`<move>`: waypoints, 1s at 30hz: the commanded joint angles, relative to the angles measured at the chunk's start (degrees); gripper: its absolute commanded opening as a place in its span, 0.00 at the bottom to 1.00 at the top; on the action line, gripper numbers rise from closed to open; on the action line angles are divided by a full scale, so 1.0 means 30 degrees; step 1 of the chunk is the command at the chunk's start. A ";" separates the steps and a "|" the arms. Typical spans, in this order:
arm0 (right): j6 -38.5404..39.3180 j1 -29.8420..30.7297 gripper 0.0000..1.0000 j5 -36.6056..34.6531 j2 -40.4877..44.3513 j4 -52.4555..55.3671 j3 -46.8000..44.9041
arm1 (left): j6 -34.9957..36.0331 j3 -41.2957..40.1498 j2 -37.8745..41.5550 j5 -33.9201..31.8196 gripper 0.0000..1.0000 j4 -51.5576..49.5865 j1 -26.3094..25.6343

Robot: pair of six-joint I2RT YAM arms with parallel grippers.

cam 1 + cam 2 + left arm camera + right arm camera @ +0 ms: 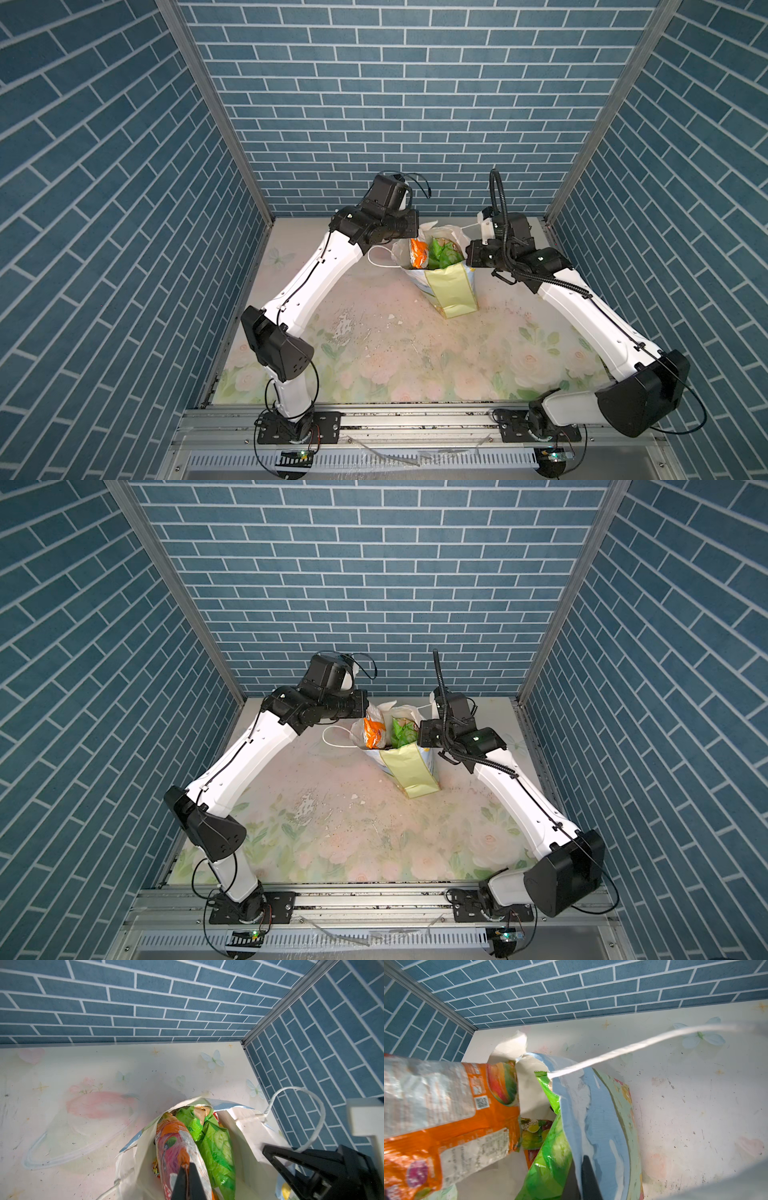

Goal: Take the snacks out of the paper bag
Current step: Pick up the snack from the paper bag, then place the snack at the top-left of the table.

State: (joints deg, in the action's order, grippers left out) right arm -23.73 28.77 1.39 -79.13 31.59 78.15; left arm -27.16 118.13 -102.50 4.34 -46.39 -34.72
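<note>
The paper bag [453, 291] [413, 771] stands upright at the back of the table, its mouth open. My left gripper [187, 1165] is shut on the top edge of an orange-and-white snack packet [176, 1147] [419, 253] that sticks up out of the bag's mouth. Bright green packets [218, 1147] [550, 1165] lie beside it inside, with a fruit-print one [533, 1132] deeper down. My right gripper [580, 1161] is shut on the bag's blue-printed wall [598, 1115], one finger inside and one outside.
A white cord handle [376, 259] hangs off the bag's left side and another [633, 1047] loops by my right wrist. The blue brick back wall [415, 124] stands just behind the bag. White flakes and scuffs [349, 328] mark the floral tabletop in front.
</note>
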 commanded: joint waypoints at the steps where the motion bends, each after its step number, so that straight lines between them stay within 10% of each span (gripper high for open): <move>1: -0.0295 0.0060 0.00 -0.0241 0.1035 -0.1371 0.0224 | 0.0446 0.1436 0.0452 0.0097 0.00 -0.0109 0.0661; 19: -0.0147 0.0073 0.00 -0.0836 0.1593 -0.0778 -0.0128 | -0.0010 0.2723 0.1861 0.1493 0.00 -0.1148 0.6417; 30: -0.0163 0.0076 0.00 -0.0931 0.1750 -0.0337 -0.0108 | -0.0500 -0.2985 0.3216 0.1506 0.00 0.0258 1.1366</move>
State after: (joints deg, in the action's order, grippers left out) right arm -23.73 28.77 -0.69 -77.12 32.84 77.08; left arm -28.08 113.25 -92.58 8.67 -48.36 -3.36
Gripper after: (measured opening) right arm 0.052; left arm 0.046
